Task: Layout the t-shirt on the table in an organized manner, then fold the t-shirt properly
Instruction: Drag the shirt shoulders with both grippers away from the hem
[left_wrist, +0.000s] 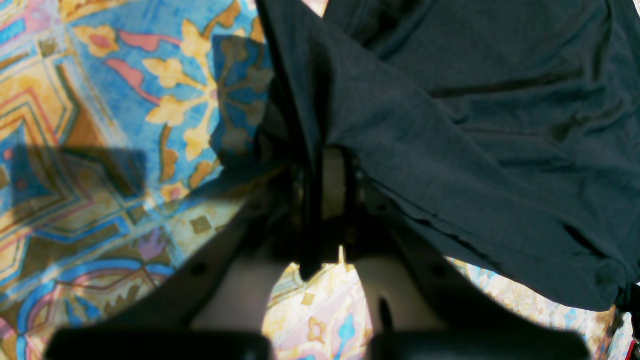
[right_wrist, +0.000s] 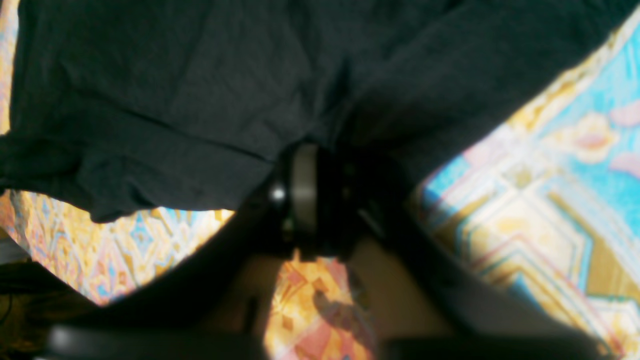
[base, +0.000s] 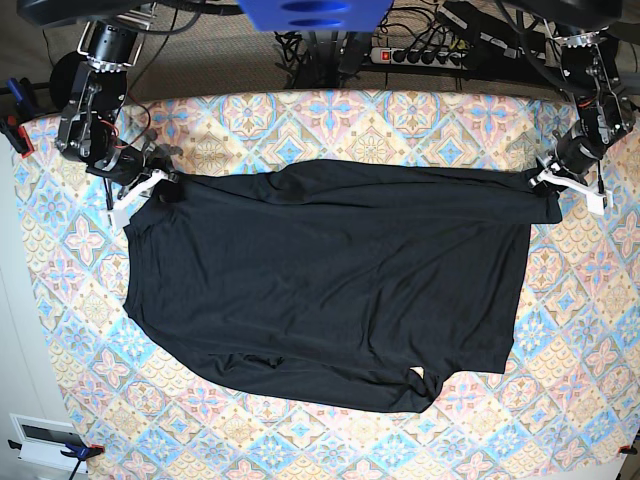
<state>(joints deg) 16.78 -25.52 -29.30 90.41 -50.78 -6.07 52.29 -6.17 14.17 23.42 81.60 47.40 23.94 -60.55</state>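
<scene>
- Plain black soft-fabric long-sleeved t-shirt (base: 330, 280) lies spread mid-table on the floral diamond-tiled cloth table (base: 590, 330).
- Left gripper (left_wrist: 322, 185) and right gripper (right_wrist: 312, 195) are each clenched on a far corner.
- Risk: uneven pulling would skew it; near hem stays bunched.

From my base view the table (base: 330, 120) is evenly and brightly lit; colours look soft, with no glare; the t-shirt (base: 330, 290) reads as a flat black mass, its creases barely visible; the table's edges bow slightly toward the frame corners. My right wrist view is blurred throughout; my left wrist view is sharper on the cloth pattern, oversaturated, with dark shadow patches left of the t-shirt (left_wrist: 450, 125); nearby gripper parts are out of focus.
</scene>
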